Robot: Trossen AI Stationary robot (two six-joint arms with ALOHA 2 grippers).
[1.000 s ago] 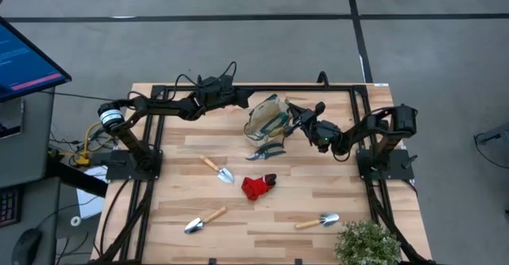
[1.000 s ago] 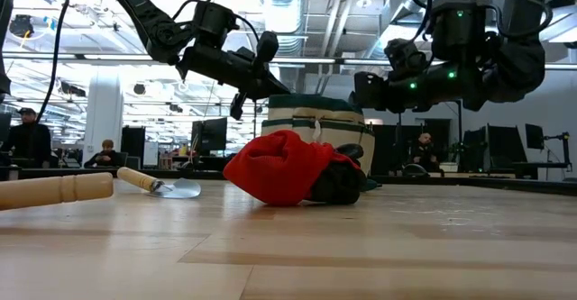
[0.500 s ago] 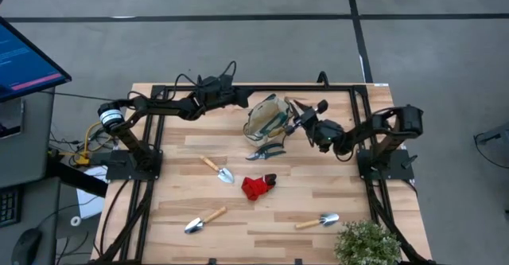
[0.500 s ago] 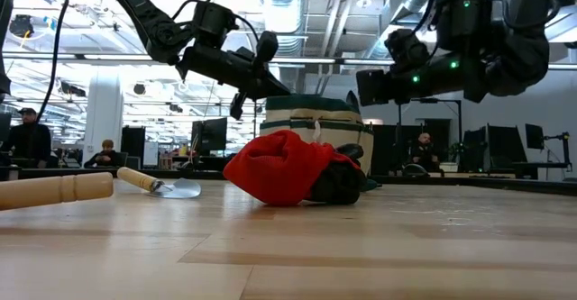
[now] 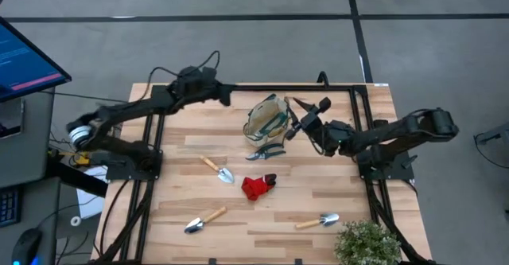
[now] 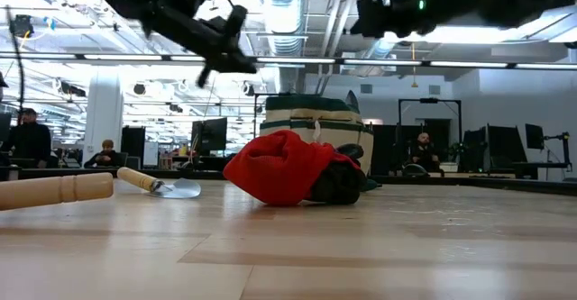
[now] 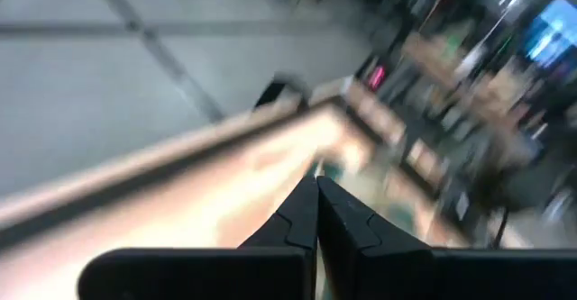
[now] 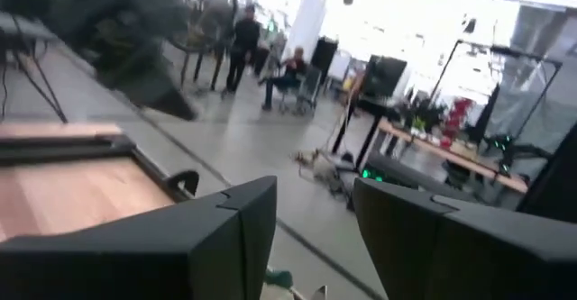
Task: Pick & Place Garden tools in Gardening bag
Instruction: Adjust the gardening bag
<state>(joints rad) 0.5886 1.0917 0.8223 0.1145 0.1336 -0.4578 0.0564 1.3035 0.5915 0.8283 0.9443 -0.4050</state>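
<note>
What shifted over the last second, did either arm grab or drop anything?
The left arm pulled back from the bag. The left end effector, fingers together and empty, swung away toward the table's far left edge. The right end effector, open and empty, rose and stretched out beside the bag. Nothing was visibly taken or dropped. The shears, glove and three trowels stayed put.

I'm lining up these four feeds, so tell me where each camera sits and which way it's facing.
High view: overhead, straight down on the table; both arms show.
Low view: at tabletop height, level across the glove to the gardening bag; arms enter from above.
Left wrist view: on the left arm, past its shut left end effector along the table edge.
Right wrist view: on the right arm, past its open right end effector into the room.
High and low share the glove, bag and a trowel.
</note>
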